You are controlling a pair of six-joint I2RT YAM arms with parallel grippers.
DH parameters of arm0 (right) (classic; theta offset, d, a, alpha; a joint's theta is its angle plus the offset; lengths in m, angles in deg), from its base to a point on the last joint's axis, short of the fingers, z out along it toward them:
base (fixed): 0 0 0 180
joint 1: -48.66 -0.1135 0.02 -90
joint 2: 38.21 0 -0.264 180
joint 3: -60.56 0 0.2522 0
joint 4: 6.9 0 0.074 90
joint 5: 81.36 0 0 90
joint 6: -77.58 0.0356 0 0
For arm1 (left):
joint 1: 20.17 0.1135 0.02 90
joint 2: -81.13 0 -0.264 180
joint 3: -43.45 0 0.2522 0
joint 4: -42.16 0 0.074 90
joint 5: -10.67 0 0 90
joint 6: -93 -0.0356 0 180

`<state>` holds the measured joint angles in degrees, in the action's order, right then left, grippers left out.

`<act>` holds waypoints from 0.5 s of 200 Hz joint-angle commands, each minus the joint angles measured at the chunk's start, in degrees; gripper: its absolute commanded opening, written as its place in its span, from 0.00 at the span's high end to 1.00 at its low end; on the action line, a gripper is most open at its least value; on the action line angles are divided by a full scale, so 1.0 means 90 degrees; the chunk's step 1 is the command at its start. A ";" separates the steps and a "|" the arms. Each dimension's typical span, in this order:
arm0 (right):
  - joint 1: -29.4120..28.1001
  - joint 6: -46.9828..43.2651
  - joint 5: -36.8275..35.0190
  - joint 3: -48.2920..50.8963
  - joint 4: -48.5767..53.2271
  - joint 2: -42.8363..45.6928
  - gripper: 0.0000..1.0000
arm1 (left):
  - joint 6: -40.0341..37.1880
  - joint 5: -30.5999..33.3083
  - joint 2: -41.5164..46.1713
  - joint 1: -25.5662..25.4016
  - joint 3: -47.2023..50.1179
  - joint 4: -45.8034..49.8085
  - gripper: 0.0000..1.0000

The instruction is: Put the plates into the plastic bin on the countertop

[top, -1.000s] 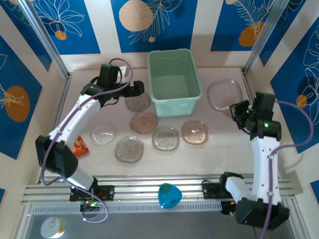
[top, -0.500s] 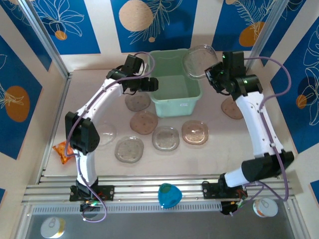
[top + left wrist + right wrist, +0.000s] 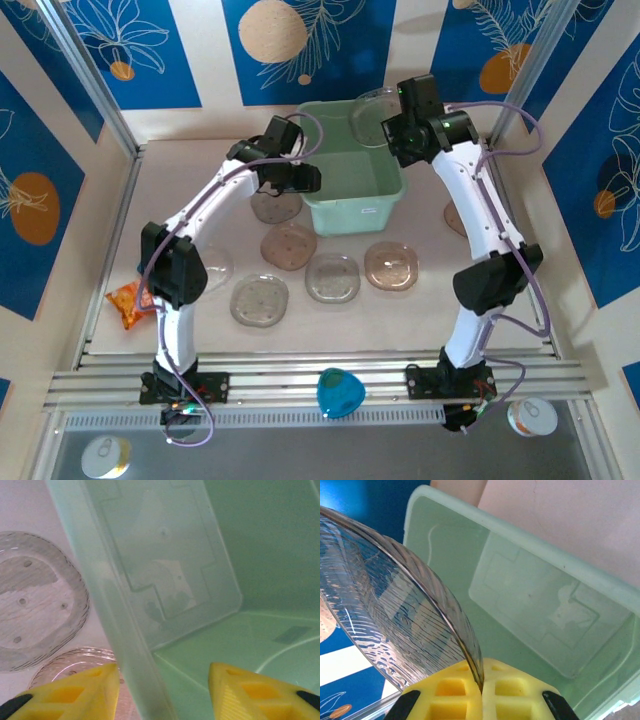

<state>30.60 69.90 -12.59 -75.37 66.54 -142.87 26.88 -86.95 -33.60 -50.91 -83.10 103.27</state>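
The mint-green plastic bin (image 3: 340, 215) stands at the back middle of the countertop (image 3: 420, 310). My right gripper (image 3: 394, 128) is shut on the edge of a clear ribbed plate (image 3: 372, 112), held tilted over the bin's back right corner; up close the plate (image 3: 385, 605) is pinched in the gripper (image 3: 481, 685) above the bin (image 3: 535, 600). My left gripper (image 3: 300, 178) is open and straddles the bin's left wall (image 3: 125, 630), one finger inside, one outside. Several plates lie in front of the bin (image 3: 288, 245) (image 3: 332, 278) (image 3: 391, 265); another plate (image 3: 35, 600) lies beside the wall.
An orange packet (image 3: 125, 303) lies at the left edge by the metal rail. One plate (image 3: 458, 218) sits right of the bin, partly behind the right arm. A blue object (image 3: 335, 392) rests on the front rails. Blue-patterned walls close in three sides.
The right arm has carried its plate from the right side up over the bin. The left gripper moved right to the bin's left wall and its jaws have narrowed.
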 commanded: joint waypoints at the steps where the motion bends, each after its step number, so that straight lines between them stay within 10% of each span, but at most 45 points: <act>1: -0.0078 0.0531 -0.0231 -0.0367 0.0616 -0.0183 1.00 | 0.0179 -0.0217 0.0108 -0.0118 0.0164 0.0000 0.55; 100: -0.0131 0.1064 -0.0297 -0.0449 0.0986 -0.0292 1.00 | 0.0592 -0.0360 0.0555 -0.0421 0.0827 -0.0338 0.70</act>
<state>29.85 76.42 -13.71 -77.16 73.31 -144.95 31.51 -88.74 -31.55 -52.95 -77.47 100.80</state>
